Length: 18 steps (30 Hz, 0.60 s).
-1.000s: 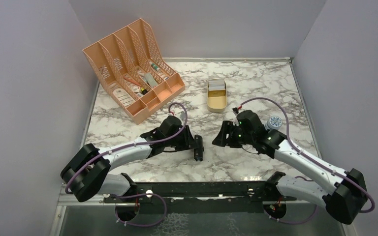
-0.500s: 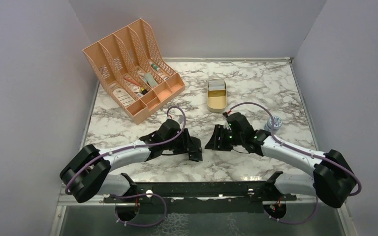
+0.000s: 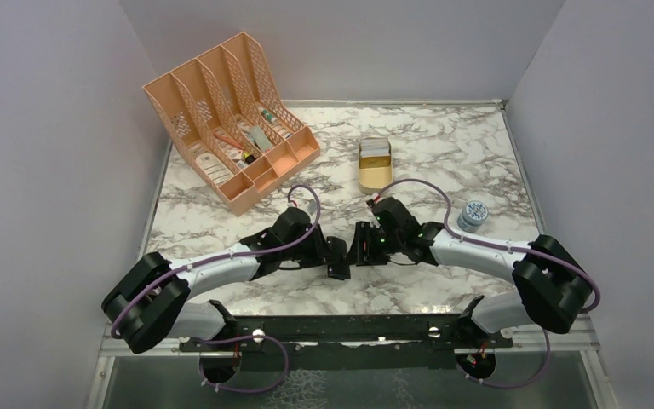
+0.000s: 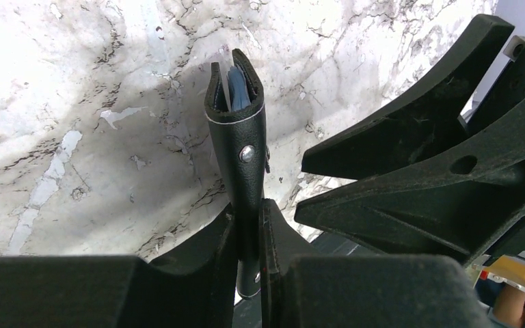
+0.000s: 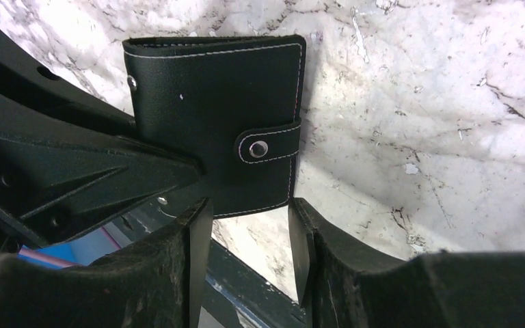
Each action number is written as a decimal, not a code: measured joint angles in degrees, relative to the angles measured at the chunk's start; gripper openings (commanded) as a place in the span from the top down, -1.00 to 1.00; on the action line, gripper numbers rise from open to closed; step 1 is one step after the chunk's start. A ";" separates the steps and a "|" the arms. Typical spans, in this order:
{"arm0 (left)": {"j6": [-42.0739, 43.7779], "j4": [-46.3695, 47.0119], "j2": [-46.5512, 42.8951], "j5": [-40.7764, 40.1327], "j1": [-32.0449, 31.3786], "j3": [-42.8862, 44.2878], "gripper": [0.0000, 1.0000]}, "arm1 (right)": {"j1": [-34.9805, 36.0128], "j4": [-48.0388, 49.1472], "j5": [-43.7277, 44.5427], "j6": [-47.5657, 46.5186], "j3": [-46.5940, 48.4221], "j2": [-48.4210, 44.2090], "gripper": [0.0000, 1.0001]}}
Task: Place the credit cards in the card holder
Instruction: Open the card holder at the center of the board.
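Left gripper (image 4: 247, 213): you pinch the card holder (image 4: 243, 140) by its edge.
Right gripper (image 5: 249, 215): your jaws stand apart at its 3 o'clock.
Blue card (image 4: 238, 94): tucked inside.

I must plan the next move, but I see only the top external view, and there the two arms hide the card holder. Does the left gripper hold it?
Observer: Yes. In the left wrist view the left gripper is shut on the card holder, which stands edge-on.
Operator: Is any card inside?
Observer: A blue card shows in its far end.
Operator: And the right gripper?
Observer: The right gripper is open, its jaws apart at the card holder's right edge.
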 measured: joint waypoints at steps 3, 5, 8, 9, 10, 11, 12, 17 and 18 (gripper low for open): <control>0.00 0.00 0.00 0.00 0.00 0.00 0.71 | 0.00 0.66 0.31 -0.07 0.02 0.13 0.11; 0.00 0.00 0.00 0.00 0.00 0.00 0.71 | 0.00 0.74 0.52 -0.11 0.31 0.70 0.11; 0.00 0.00 0.00 0.00 0.00 0.00 0.71 | 0.00 1.05 0.59 -0.31 1.11 2.12 0.13; 0.00 0.00 0.00 0.00 0.00 0.00 0.71 | 0.00 1.11 0.59 -0.44 1.40 2.69 0.13; 0.00 0.00 0.00 0.00 0.00 0.00 0.71 | 0.00 1.16 0.59 -0.50 1.75 3.26 0.14; 0.00 0.00 0.00 0.00 0.00 0.00 0.72 | 0.00 1.29 0.59 -0.52 2.03 3.82 0.15; 0.00 0.00 0.00 0.00 0.00 0.00 0.72 | 0.00 1.46 0.57 -0.55 2.27 4.31 0.16; 0.00 0.00 0.00 0.02 0.00 0.00 0.73 | 0.00 2.43 0.81 -0.96 3.02 6.43 0.24; 0.00 -0.04 0.00 0.02 0.00 0.00 0.73 | 0.00 2.43 0.85 -1.05 3.21 6.91 0.27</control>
